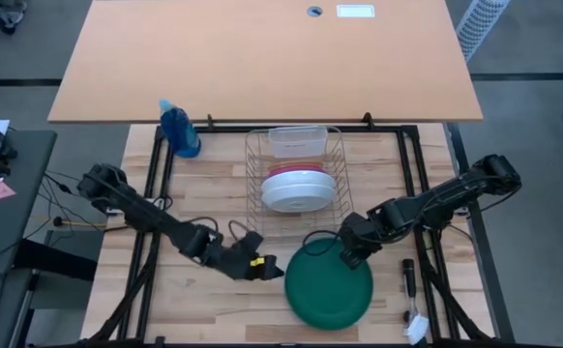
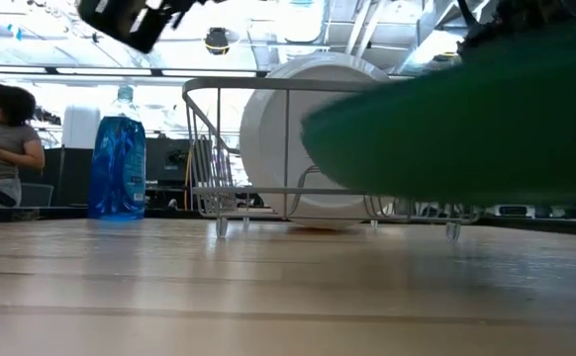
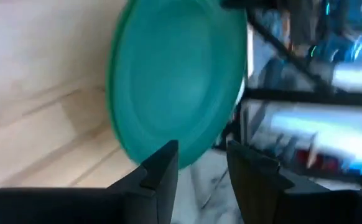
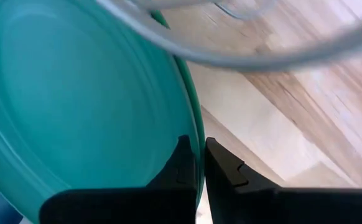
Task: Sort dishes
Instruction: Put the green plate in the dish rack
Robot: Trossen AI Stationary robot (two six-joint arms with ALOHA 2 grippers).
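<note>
One blue spray bottle (image 1: 179, 129) stands at the table's back left; the left gripper (image 1: 270, 270), fingers spread and empty, sits just beside the left rim of the one green plate (image 1: 328, 289). Behind stands one wire rack (image 1: 332, 145) with three plates visible — a white plate (image 1: 296, 194) foremost. The right gripper (image 1: 351, 255) pinches the green plate's back edge, lifted above bare wood at the front.

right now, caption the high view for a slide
Right gripper holds the green plate by its rim before the rack; left gripper open beside it.

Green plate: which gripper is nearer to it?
Right. The right gripper is clamped on the rim of the green plate, holding it off the table. The left gripper is open, just beside the plate's opposite edge, not touching.
</note>
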